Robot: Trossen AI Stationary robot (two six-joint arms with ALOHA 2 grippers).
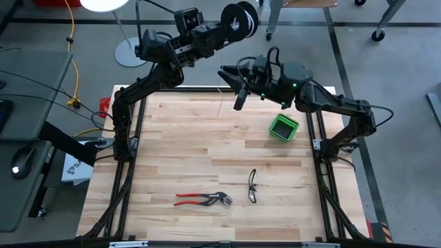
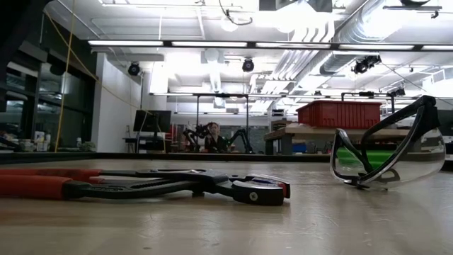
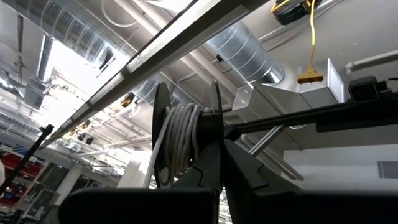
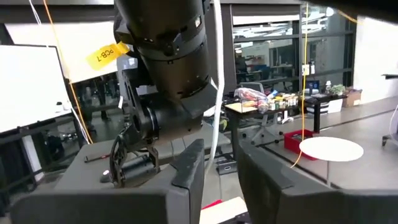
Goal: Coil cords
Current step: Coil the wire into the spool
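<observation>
The black spool, white cord wound round it, is pinched in the left gripper high beyond the table's far edge, likely so cord hangs free. The right gripper, fingers parted around the strand, guides it. The left wrist view shows the windings

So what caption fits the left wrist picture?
The left gripper shut on the black spool, white cord coiled around it.
</observation>
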